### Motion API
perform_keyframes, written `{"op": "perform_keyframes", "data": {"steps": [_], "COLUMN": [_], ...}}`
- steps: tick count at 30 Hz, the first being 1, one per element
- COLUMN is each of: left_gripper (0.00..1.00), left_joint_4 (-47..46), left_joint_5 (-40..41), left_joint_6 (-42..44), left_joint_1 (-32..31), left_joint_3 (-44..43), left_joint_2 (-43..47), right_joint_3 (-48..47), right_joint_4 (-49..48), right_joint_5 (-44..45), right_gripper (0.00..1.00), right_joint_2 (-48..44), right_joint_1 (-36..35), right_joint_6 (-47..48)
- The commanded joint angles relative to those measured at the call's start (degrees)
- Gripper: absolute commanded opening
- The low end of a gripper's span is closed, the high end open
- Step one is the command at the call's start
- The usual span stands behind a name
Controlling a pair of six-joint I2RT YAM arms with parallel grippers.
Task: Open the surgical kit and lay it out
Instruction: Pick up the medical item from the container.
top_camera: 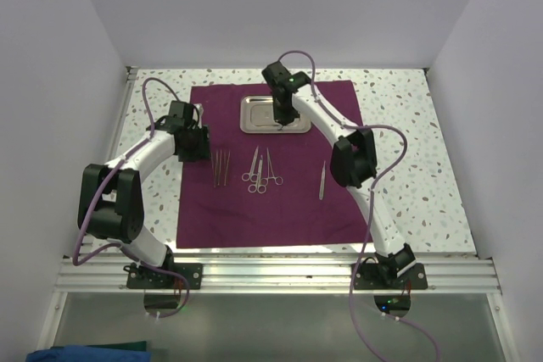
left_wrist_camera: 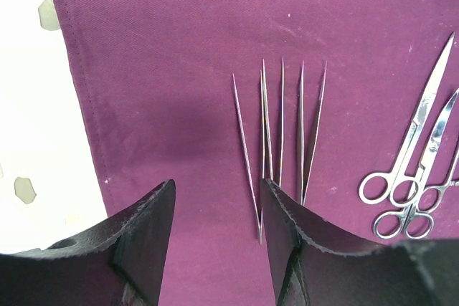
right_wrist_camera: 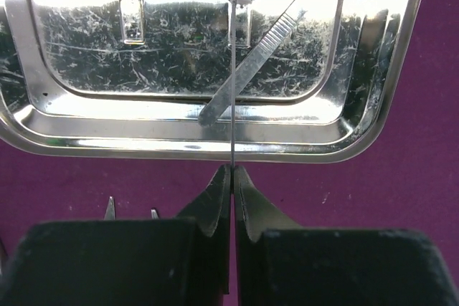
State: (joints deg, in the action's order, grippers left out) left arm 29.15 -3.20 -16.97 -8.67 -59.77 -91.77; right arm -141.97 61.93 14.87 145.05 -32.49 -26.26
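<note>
one piece held over the tray

my right fingers (right_wrist_camera: 247,202) clamp a thin steel instrument (right_wrist_camera: 233,155) over the tray (right_wrist_camera: 179,147), at the far edge on the spread cloth (top_camera: 254,209), probably for laying out. left fingers (left_wrist_camera: 147,227) wait apart above the tweezers (left_wrist_camera: 280,127).

the left arm (top_camera: 140,154) and right arm (top_camera: 376,214) share white shells with black joint housings. a lilac cable (top_camera: 151,91) loops along each. black base plates (top_camera: 163,275) sit at six o'clock; a green light (top_camera: 291,80) glows near twelve on the right wrist. the left gripper's fingers (left_wrist_camera: 136,249) and the right gripper's fingers (right_wrist_camera: 251,213) are matte black wedges with rough edges.
</note>
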Motion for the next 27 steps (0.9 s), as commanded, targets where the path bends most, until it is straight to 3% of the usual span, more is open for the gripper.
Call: {"op": "perform_keyframes", "data": {"steps": [1, 12, 19, 27], "left_gripper": [0.55, 0.55, 0.55, 0.54], "left_joint_4": [-1.9, -1.3, -2.8, -3.9], "left_joint_5": [-0.9, -0.6, -1.7, -3.0], "left_joint_6": [-0.3, 0.4, -0.1, -0.3], "left_joint_1": [0.5, 0.5, 0.5, 0.5], "left_joint_3": [-0.6, -1.0, -1.5, -4.2], "left_joint_2": [1.5, 1.9, -0.1, -3.2], "right_joint_3": [-2.1, 1.2, 11.4, 20.1], "right_joint_4": [-2.1, -2.7, -5.4, -1.9], "right_joint_5": [-1.1, 1.2, 3.6, 5.3], "right_gripper": [0.00, 0.00, 0.00, 0.00], "right_joint_2": [-1.4, -5.4, -18.6, -31.7], "right_joint_1": [0.8, 2.7, 3.1, 3.2], "right_joint_6": [-2.0, -2.5, 0.3, 0.8]}}
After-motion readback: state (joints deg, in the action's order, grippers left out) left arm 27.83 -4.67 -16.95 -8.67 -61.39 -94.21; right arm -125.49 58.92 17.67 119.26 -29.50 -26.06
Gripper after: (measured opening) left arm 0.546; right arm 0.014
